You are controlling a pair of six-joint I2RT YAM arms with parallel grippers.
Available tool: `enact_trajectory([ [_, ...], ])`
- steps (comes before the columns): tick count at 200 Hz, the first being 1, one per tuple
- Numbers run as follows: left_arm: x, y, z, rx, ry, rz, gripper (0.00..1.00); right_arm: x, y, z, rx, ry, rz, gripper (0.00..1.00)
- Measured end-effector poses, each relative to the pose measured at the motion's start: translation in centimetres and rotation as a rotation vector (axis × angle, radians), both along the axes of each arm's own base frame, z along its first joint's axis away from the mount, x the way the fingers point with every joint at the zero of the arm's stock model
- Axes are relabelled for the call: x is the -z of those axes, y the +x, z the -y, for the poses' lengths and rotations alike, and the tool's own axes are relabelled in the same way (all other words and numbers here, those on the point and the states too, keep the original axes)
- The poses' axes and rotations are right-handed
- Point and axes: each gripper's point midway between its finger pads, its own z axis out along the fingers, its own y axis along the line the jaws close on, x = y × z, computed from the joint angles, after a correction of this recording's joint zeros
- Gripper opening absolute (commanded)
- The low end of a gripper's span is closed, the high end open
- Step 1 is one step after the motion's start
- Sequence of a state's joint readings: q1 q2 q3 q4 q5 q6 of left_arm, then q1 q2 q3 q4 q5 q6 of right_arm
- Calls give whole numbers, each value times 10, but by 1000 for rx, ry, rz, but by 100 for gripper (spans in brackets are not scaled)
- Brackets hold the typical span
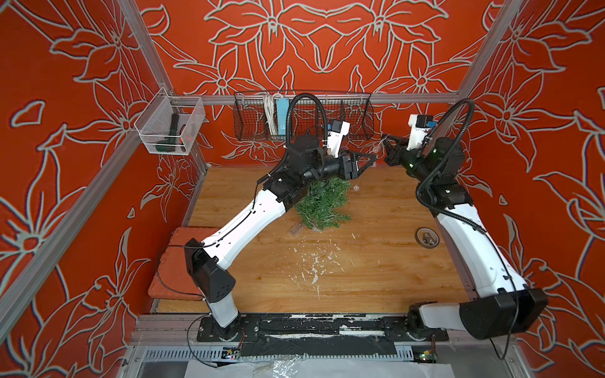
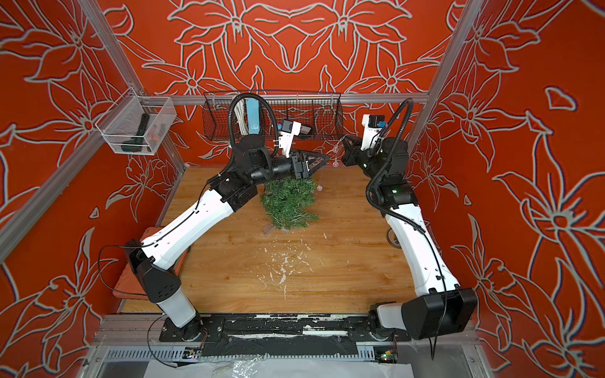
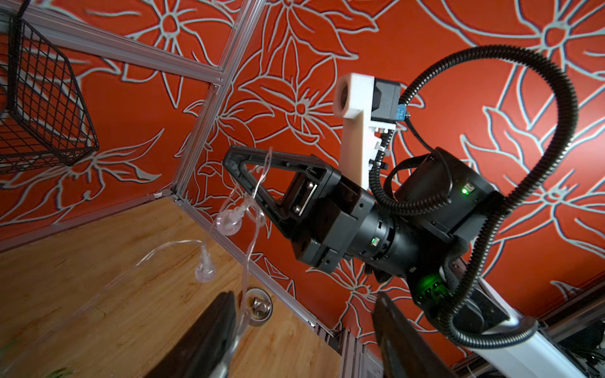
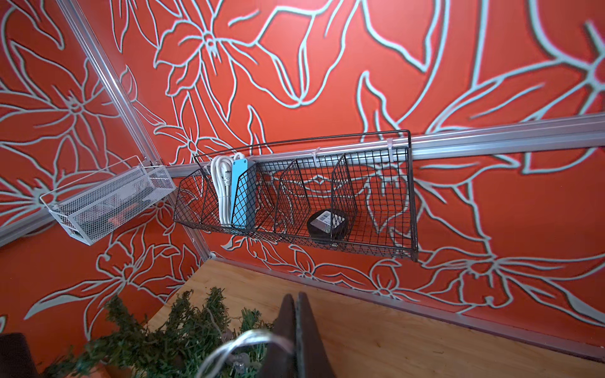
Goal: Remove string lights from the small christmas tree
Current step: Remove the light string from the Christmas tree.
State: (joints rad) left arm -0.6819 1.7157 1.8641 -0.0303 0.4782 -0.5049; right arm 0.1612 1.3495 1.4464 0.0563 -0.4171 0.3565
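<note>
The small christmas tree lies on its side on the wooden table, partly under my left forearm. The string lights are thin clear wire with round bulbs. They hang in the air from my right gripper, which is shut on the wire above the table's back edge. The wire enters between the right fingers and trails down to the tree. My left gripper is open just left of the right one. The wire only runs along one of its fingers.
A black wire basket holding a blue power strip hangs on the back wall. A white mesh basket hangs at the left. A round dish with small things in it lies near the right arm. White flecks dot the table, and a red pad sits at its left edge.
</note>
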Motion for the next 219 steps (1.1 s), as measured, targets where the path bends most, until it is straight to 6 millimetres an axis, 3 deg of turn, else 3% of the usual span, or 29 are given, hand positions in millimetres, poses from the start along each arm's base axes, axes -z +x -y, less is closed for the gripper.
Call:
enact_trajectory([
  [96,9,1,1,2,25,-3,69,9,26,14,-47,35,11,0],
  [155,20,4,1,-13,53,0,72,7,26,14,-97,53,29,0],
  [173,23,5,1,-14,62,-3,75,5,24,13,-110,54,35,0],
  [185,24,5,1,-16,66,5,87,5,24,12,-113,55,35,0],
  [219,24,4,3,-17,66,2,89,5,24,13,-114,57,33,0],
])
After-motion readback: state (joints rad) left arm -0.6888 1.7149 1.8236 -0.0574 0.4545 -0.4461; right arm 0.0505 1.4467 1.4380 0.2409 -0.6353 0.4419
